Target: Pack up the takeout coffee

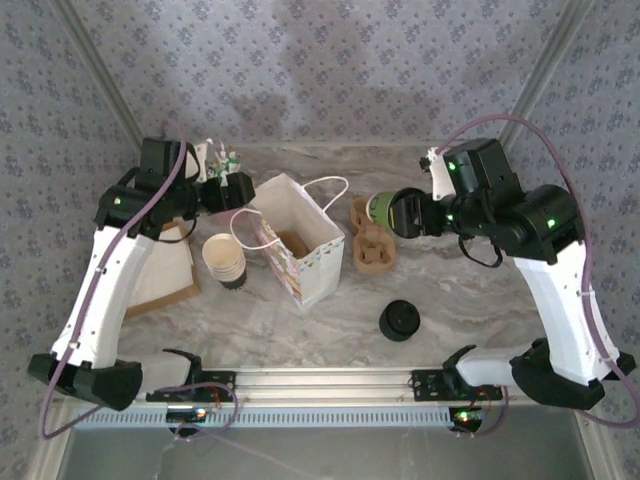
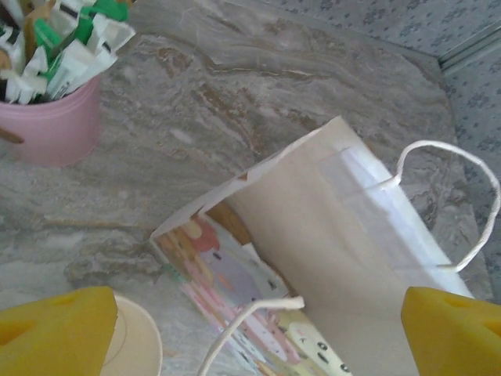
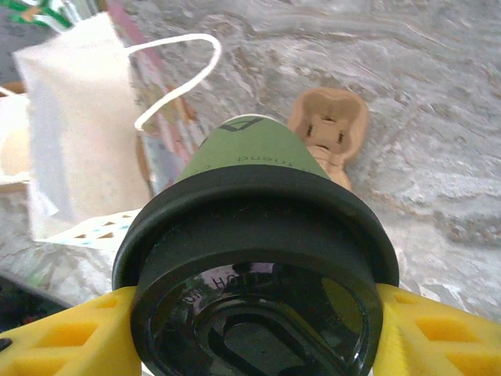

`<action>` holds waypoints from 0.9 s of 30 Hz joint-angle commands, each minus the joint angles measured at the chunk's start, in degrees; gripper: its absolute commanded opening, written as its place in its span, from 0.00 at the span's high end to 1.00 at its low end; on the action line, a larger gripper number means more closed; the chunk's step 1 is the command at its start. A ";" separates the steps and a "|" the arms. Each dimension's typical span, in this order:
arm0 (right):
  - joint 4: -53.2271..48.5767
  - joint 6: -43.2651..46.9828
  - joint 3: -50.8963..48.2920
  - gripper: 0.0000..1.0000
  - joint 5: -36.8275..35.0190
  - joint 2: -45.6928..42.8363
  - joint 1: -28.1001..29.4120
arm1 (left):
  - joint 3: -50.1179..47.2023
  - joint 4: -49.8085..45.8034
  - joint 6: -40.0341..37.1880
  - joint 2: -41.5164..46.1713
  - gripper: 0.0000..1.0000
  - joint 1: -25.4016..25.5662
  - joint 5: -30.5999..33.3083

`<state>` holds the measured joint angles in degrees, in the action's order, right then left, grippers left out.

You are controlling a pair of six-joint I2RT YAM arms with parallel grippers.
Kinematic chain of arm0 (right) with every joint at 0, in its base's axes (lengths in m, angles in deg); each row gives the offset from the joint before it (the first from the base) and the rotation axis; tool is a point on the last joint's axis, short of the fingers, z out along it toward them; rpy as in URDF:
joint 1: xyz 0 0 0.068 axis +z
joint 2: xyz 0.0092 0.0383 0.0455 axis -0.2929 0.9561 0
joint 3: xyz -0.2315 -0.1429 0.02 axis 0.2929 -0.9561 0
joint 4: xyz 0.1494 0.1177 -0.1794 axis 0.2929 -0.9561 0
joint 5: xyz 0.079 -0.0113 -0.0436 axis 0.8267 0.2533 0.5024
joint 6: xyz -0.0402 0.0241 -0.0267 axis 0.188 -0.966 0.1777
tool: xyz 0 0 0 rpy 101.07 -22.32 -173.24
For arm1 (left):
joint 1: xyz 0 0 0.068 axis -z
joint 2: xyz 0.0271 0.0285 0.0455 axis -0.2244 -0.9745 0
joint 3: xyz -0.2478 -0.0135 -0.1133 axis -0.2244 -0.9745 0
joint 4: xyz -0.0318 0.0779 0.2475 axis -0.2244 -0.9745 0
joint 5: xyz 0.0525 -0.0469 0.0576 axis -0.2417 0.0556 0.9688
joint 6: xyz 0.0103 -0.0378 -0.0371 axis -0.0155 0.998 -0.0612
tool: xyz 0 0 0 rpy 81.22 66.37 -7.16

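Coffee first, Ana says: where is it?

Ben: The takeout coffee (image 3: pixel 250 160) is off the bench (image 1: pixel 480 290), tipped on its side in the right end effector (image 3: pixel 252 333). The yellow fingers (image 3: pixel 70 337) clamp it from both sides, on the black lid (image 3: pixel 250 235). The lid faces the wrist and the cup's base points at the paper bag (image 1: pixel 300 240).

Ana: Is it touching the bag?

Ben: No. From above there is a gap. The cup hangs just right of the bag's open mouth, over the far end of the cardboard carriers (image 1: pixel 372 245).

Ana: And the other side?

Ben: The left end effector (image 2: pixel 254 333) sits at the bag's left rim with its jaws wide apart and nothing gripped. Between its fingertips its wrist camera looks into the bag's mouth, with one white handle loop close by.

Ana: Anything else around?

Ben: A stack of cups (image 1: pixel 224 258) stands just left of the bag. A pink cup (image 2: pixel 47 125) of sachets is at the far side. The pile of black lids (image 1: pixel 400 320) sits near the front, well apart from the coffee.
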<state>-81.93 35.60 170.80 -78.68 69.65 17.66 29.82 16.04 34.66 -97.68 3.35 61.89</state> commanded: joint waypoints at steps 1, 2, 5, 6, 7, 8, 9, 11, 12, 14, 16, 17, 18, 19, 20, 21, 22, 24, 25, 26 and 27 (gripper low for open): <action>-1.34 -1.60 2.93 0.37 0.78 1.41 2.95 | 3.39 1.39 -2.44 -1.87 0.06 -1.70 -5.43; -1.07 -1.70 3.48 0.37 0.79 1.71 3.74 | 3.52 1.76 -2.45 -2.43 0.06 -2.34 -6.18; -0.50 -1.88 5.15 0.37 1.05 3.21 6.54 | 4.39 2.86 -2.62 -5.04 0.06 -4.23 -9.08; -0.30 -1.89 5.73 0.37 1.19 3.89 7.77 | 4.95 3.06 -2.81 -6.17 0.06 -4.60 -10.16; -0.34 -1.79 6.41 0.37 1.25 4.66 8.81 | 5.44 3.63 -3.28 -7.30 0.06 -4.86 -11.88; -0.40 -1.72 7.16 0.37 1.35 5.41 9.70 | 5.57 4.26 -3.64 -8.11 0.06 -4.92 -13.48; -0.68 -1.63 8.07 0.37 1.37 6.36 10.75 | 5.96 4.78 -3.92 -9.08 0.06 -5.06 -14.79; -1.39 -1.21 9.87 0.37 1.93 8.18 12.42 | 6.73 5.09 -4.53 -10.78 0.06 -5.07 -16.51; -2.13 -0.95 11.27 0.37 2.34 9.41 13.23 | 6.78 5.62 -4.80 -11.46 0.06 -5.16 -17.66; -3.21 -0.70 13.77 0.37 2.84 11.37 14.54 | 6.70 6.62 -5.04 -12.58 0.06 -5.24 -19.26; -4.45 -0.52 16.47 0.37 3.44 13.57 15.57 | 6.88 7.24 -5.08 -13.79 0.06 -5.24 -20.46; -4.82 -0.48 17.46 0.37 3.52 14.45 15.95 | 7.00 7.40 -5.16 -14.29 0.06 -5.24 -20.84; -5.27 -0.39 18.43 0.37 3.57 15.37 16.26 | 7.13 7.52 -5.25 -14.89 0.06 -5.24 -21.11; -5.58 -0.39 19.13 0.37 3.73 16.21 16.45 | 7.11 7.77 -5.42 -15.37 0.06 -5.24 -21.48; -5.80 -0.39 19.73 0.37 3.99 16.88 16.48 | 7.13 7.97 -5.52 -15.76 0.06 -5.29 -21.84; -6.15 -0.38 20.37 0.37 4.05 17.73 16.54 | 7.14 8.05 -5.52 -16.21 0.06 -5.24 -22.63; -6.37 -0.30 20.92 0.37 4.24 18.52 16.54 | 6.98 8.14 -5.51 -16.63 0.06 -5.24 -23.57; -6.91 -0.24 21.75 0.37 4.72 19.86 16.54 | 6.21 8.70 -5.42 -16.70 0.07 -5.24 -24.75; -7.29 -0.16 22.29 0.37 4.68 20.64 16.54 | 5.57 9.13 -5.44 -16.53 0.07 -5.16 -25.31; -7.52 -0.14 22.72 0.37 4.58 21.28 16.59 | 4.80 9.73 -5.20 -16.23 0.07 -5.15 -25.98; -7.78 -0.22 23.03 0.36 4.35 21.59 16.54 | 4.08 10.27 -4.95 -16.01 0.07 -5.08 -26.56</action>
<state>-87.16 34.83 191.70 -75.09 90.13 33.90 34.76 23.82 30.45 -114.46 -1.61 39.40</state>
